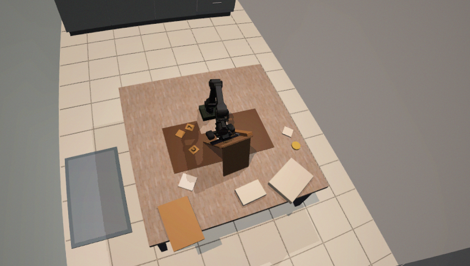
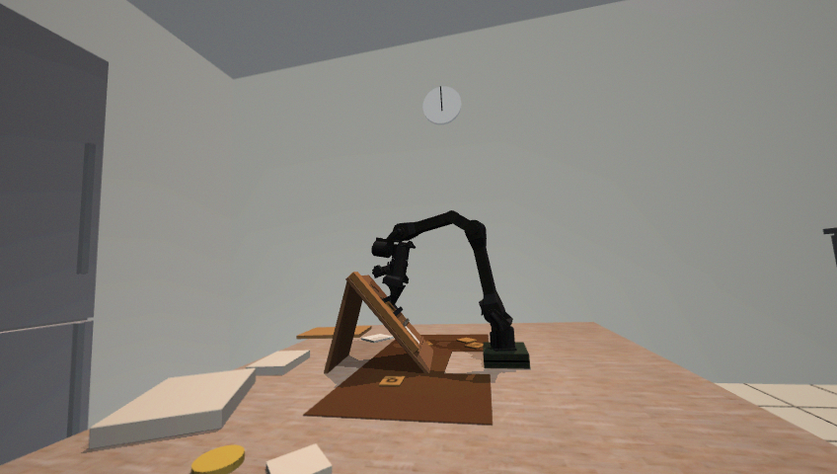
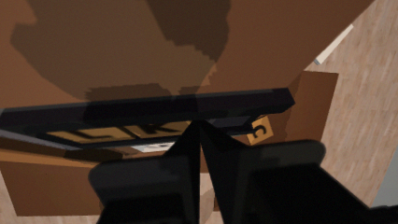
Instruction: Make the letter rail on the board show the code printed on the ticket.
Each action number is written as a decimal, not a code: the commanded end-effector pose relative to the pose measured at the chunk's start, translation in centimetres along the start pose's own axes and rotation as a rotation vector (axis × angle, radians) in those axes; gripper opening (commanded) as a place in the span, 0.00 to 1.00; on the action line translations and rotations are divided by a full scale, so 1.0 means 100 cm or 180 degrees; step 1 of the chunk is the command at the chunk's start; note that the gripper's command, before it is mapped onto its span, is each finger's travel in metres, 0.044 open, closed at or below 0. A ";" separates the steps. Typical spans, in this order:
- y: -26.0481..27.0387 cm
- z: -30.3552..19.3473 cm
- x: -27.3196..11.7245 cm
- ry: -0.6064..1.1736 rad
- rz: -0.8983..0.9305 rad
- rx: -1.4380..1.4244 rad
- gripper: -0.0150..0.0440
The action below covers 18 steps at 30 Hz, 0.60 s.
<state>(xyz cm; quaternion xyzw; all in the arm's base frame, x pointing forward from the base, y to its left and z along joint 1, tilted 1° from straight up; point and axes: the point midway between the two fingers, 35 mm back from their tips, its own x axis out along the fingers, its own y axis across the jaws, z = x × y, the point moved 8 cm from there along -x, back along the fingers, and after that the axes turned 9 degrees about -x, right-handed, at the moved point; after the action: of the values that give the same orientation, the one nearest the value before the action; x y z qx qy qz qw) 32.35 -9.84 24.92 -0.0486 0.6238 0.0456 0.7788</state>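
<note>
My gripper [image 2: 392,301] [image 3: 198,123] is shut and empty. Its tips are at the dark rail [image 3: 243,99] on the slanted board [image 1: 235,158] [image 2: 381,311], at the right edge of the K tile [image 3: 161,128]. Whether they touch it is unclear. An L tile [image 3: 91,134] sits left of the K in the rail. The white ticket [image 3: 151,147] is below the rail, its print unreadable. A C tile [image 3: 260,131] [image 1: 193,149] lies on the mat. Two more tiles, one marked [image 1: 189,126] and one unreadable [image 1: 179,133], lie nearby. Another lettered tile [image 2: 391,381] lies on the mat's other side.
The brown mat [image 1: 264,141] [image 2: 458,405] lies under the board. Around it on the counter are an orange panel [image 1: 181,224], two pale blocks [image 1: 290,179] [image 1: 250,192], white pieces [image 1: 187,182] [image 1: 287,131] and a yellow disc [image 1: 295,145] [image 2: 218,459].
</note>
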 end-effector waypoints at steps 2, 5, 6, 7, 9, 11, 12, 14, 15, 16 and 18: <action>0.002 -0.001 0.001 0.0013 -0.0004 0.0018 0.25; 0.003 -0.001 0.001 0.0013 -0.0003 0.0019 0.25; 0.003 -0.001 0.001 0.0013 -0.0003 0.0019 0.25; 0.004 -0.001 0.002 0.0013 -0.0003 0.0019 0.25; 0.004 -0.001 0.002 0.0013 -0.0003 0.0019 0.25; 0.005 -0.001 0.002 0.0013 -0.0003 0.0019 0.25; 0.005 -0.001 0.002 0.0013 -0.0003 0.0019 0.25; 0.006 0.000 0.002 0.0013 -0.0002 0.0019 0.25; 0.006 0.000 0.002 0.0013 -0.0002 0.0019 0.25; 0.007 0.000 0.002 0.0013 -0.0002 0.0019 0.25; 0.007 0.000 0.002 0.0013 -0.0002 0.0019 0.25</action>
<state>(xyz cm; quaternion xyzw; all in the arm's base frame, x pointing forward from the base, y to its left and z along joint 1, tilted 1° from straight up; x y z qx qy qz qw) 32.32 -9.33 24.87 -0.0491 0.6234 0.0436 0.7791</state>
